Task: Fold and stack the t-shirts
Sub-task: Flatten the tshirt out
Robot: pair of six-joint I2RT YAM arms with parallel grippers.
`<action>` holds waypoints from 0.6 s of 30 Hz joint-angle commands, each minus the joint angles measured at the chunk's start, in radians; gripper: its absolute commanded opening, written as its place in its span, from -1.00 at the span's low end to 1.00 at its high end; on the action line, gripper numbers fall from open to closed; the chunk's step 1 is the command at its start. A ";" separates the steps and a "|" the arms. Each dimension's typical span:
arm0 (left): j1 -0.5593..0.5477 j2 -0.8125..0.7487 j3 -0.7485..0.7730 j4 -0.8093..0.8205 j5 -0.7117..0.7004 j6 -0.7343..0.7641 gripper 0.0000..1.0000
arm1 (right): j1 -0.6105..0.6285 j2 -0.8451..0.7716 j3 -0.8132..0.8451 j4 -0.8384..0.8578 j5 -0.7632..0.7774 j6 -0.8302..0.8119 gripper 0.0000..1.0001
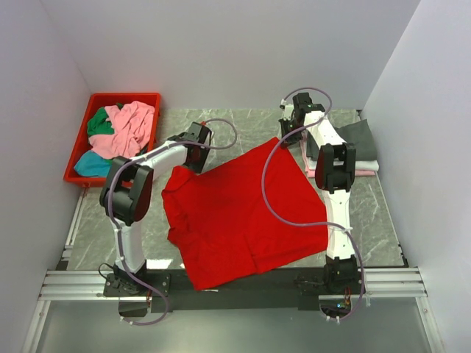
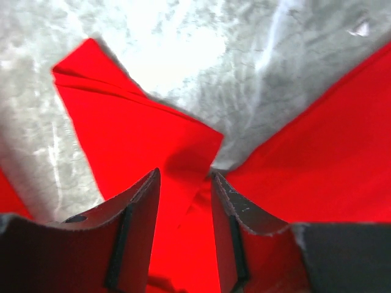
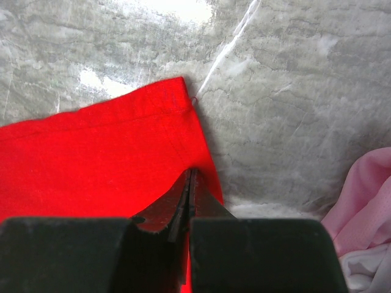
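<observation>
One red t-shirt [image 1: 243, 213]: soft, creased, flat on marbled table [image 1: 368, 220]. Right gripper [image 3: 189, 183] pinches hem corner [image 3: 171, 97]; left gripper [image 2: 183, 183] part-open astride sleeve [image 2: 122, 134]. Three crumpled tees [image 1: 125, 129] in bin [image 1: 125, 95].

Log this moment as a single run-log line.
red t-shirt: spread out | left gripper: open, at sleeve | right gripper: shut on shirt's corner | folded stack: far right

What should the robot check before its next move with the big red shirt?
1. Right gripper shut on the big red cloth t-shirt's hem corner: ok.
2. Left gripper holding cloth: not ok, jaws apart astride a red fold.
3. Shirt wholly on the grey marble table: not ok, near corner overlaps the edge.
4. Folded grey-topped shirt stack clear of it: cannot tell, arm in front.
</observation>
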 commanded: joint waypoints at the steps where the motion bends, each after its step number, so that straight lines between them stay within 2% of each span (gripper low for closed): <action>1: -0.020 0.028 0.045 0.027 -0.089 0.026 -0.12 | -0.006 -0.013 0.005 -0.017 0.008 0.000 -0.99; 12: -0.075 0.100 0.107 0.004 -0.166 0.032 -0.11 | -0.006 -0.010 0.014 -0.018 0.010 -0.003 -0.98; 18: -0.086 0.143 0.122 -0.003 -0.273 0.069 -0.16 | -0.004 -0.008 0.015 -0.018 0.002 0.000 -0.98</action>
